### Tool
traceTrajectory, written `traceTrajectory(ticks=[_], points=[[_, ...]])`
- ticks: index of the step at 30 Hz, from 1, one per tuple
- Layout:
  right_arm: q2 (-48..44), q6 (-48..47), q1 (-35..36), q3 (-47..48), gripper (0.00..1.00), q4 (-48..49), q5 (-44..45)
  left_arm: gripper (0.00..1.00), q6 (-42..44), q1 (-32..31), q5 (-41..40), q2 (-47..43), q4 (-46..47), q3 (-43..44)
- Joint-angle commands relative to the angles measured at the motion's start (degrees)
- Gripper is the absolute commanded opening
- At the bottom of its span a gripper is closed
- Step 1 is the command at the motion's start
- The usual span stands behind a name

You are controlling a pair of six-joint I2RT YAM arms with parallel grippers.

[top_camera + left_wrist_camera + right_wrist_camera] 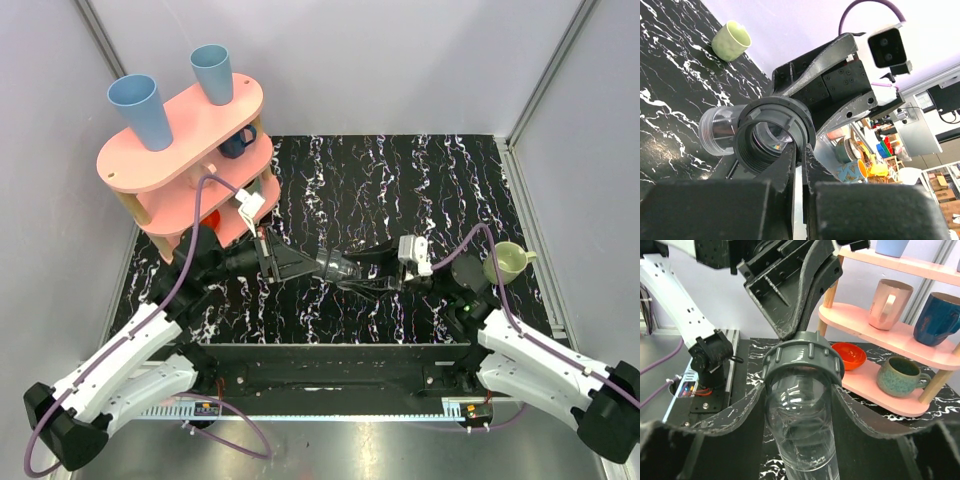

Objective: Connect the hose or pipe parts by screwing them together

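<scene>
A clear plastic tube with a grey ribbed nut on its end hangs above the middle of the black marbled table. My right gripper is shut on the clear tube, one finger on each side. My left gripper faces it and is shut on the rim of the grey nut, whose inner threads show in the left wrist view, with the tube sticking out behind it. From above, the left gripper and the right gripper meet at the pipe parts.
A pink three-tier shelf stands at the back left. It carries blue cups, mugs and an orange bowl. A pale green cup sits on the table at the right, behind the right arm.
</scene>
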Motion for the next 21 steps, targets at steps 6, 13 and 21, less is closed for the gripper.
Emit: traceTrajectory(ticks=[6, 13, 21], points=[[1.53, 13.95, 0.59, 4.15, 0.00, 6.15, 5.04, 0.00, 14.02, 0.30, 4.47, -6.33, 15.47, -9.33], [2.50, 23.01, 0.59, 6.79, 0.00, 4.92, 2.76, 0.00, 33.62, 0.21, 5.35, -13.54, 19.36, -16.28], [4.08, 32.06, 0.59, 6.97, 0.00, 6.41, -0.75, 0.00, 51.48, 0.30, 6.24, -11.61, 10.14, -14.17]])
